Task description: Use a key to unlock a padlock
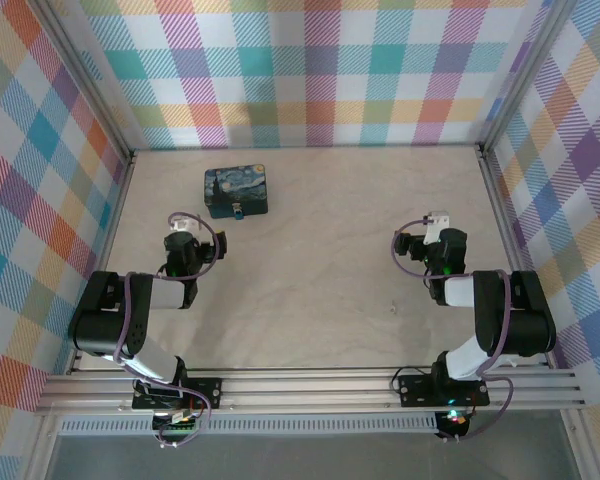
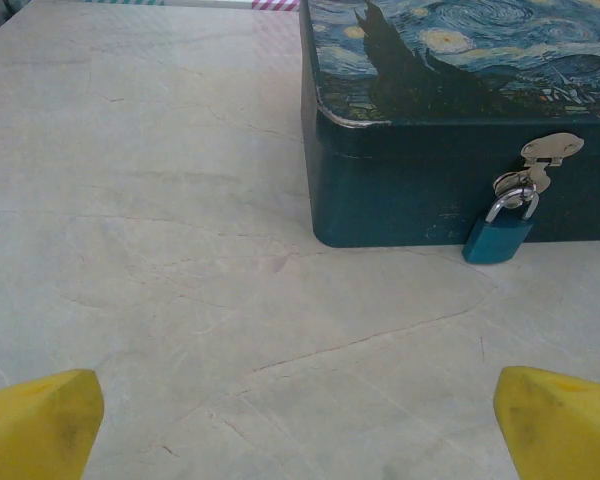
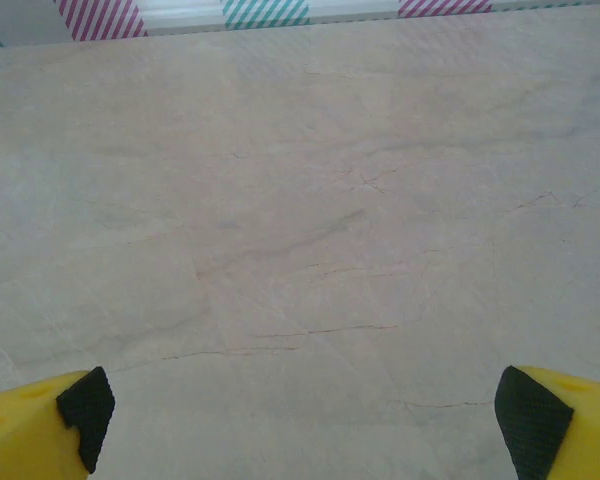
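Pale desk (image 1: 320,230) with faint crack-like veining carries everything, plaid walls round three sides. Two dark arms sit at the near edge, left arm (image 1: 130,310) and right arm (image 1: 490,320), both folded low and apart from the task things. Dark-blue box (image 1: 236,192) with a starry-night print sits at the far left of the desk, ahead of the left arm, lid down. Left tool (image 2: 300,430) is spread wide and grips nothing, yellow fingers (image 2: 40,420) at the frame corners with bare desk between them; it faces the box front from a short way back, not touching. Right tool (image 3: 300,420) is likewise wide apart and empty, black pads (image 3: 85,400) showing, aimed at bare desk well away from the box. Silvery hasp (image 2: 550,150) is folded down over the box front. Padlock (image 2: 498,238), small blue body with a silvery shackle, hangs from the hasp at the middle of the box front, shackle seated in the body, lower edge at or just above the desk, can't tell which. Tiny speck (image 1: 392,308) lies on the desk near the right arm; too small to say if it's the key. Progress, my read: nothing done. No key held, no key in the lock, shackle shut. Left to do: locate and pick up the key, steady the padlock, insert, turn, pop the shackle.
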Available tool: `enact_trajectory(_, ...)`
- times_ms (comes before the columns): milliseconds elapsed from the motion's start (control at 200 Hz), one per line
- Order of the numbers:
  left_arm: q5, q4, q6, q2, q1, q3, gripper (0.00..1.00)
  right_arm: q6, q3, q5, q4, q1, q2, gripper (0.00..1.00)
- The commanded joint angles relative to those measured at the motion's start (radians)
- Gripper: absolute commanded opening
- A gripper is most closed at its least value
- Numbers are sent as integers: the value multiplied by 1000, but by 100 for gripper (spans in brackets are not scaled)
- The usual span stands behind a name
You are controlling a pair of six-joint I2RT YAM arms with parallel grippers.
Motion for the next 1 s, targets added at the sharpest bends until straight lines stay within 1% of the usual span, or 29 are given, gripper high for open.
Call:
enact_trajectory(0, 11, -4, -6, 3, 3, 4, 100, 9, 19, -22, 6, 2, -5, 100)
enact_trajectory(895, 11, -3, -7, 2, 3, 4, 100, 9, 16, -21, 7, 2, -6, 100)
enact_trajectory(995, 32, -24, -1, -20, 4, 6, 100, 10, 12, -20, 14, 2, -9, 100)
